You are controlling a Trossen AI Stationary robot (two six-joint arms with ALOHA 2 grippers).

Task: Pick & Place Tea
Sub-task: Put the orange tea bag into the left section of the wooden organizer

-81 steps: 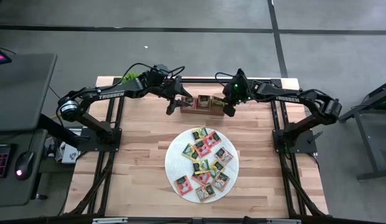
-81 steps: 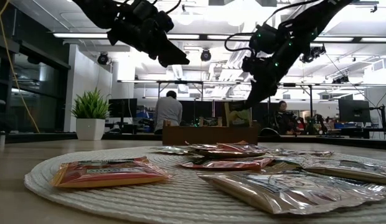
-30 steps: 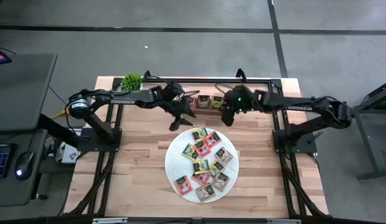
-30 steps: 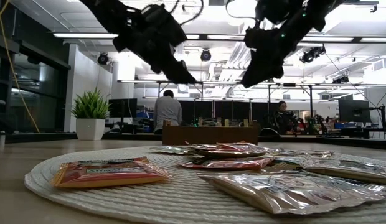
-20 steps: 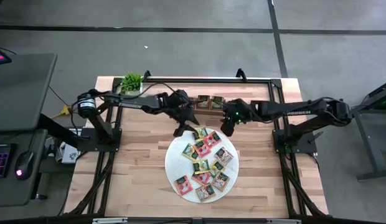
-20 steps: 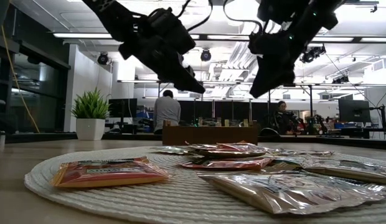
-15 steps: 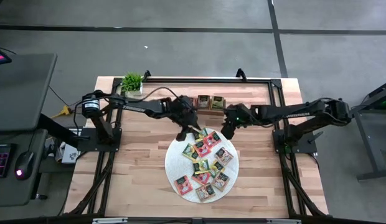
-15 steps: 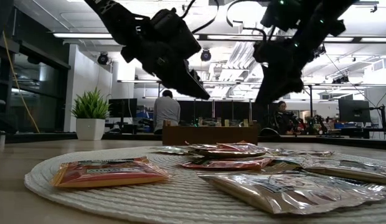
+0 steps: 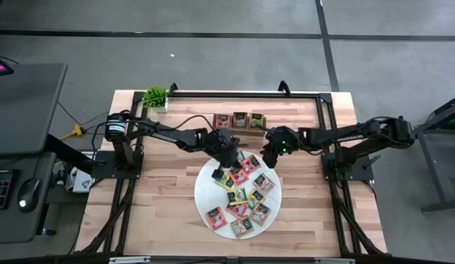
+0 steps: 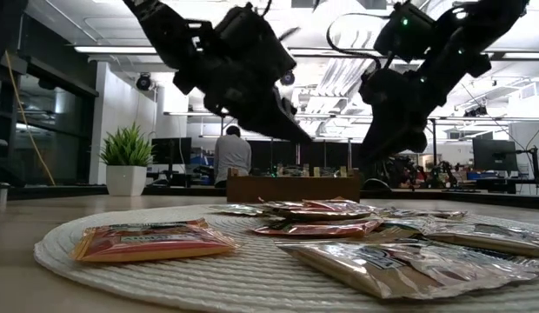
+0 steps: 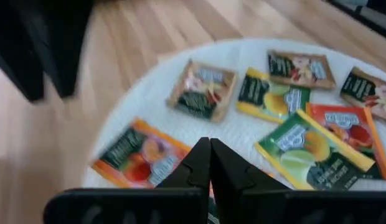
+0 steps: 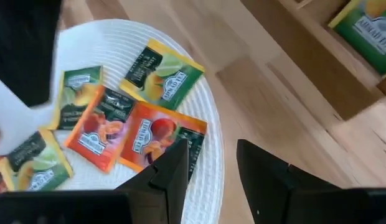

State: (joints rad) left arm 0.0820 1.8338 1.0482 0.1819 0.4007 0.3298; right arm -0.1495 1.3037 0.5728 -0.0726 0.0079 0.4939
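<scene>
Several tea packets (image 9: pixel 242 194) in red, green, yellow and dark wrappers lie flat on a round white woven mat (image 9: pixel 205 185). My left gripper (image 9: pixel 229 158) hangs shut above the mat's far left part, with nothing between its fingers (image 11: pixel 210 158); an orange packet (image 11: pixel 140 155) and a green one (image 11: pixel 311 146) lie below it. My right gripper (image 9: pixel 270 158) is open above the mat's far right edge, its fingers (image 12: pixel 174 171) standing over a red packet (image 12: pixel 152 140). In the low view both grippers (image 10: pixel 306 136) (image 10: pixel 378 152) hang clear of the packets.
A brown wooden tray (image 9: pixel 238 121) holding a few packets stands at the table's far side behind the mat; its wall (image 12: pixel 330 68) shows in the right wrist view. A small potted plant (image 9: pixel 155 95) stands at the far left corner. Bare wood lies on both sides of the mat.
Both grippers have come away from the tray toward the table's near edge and sunk toward the mat. The left one has also swung toward the right, over the mat's far left part. The packets on the mat have not moved, but the one that the right gripper held above the tray has gone down into it.
</scene>
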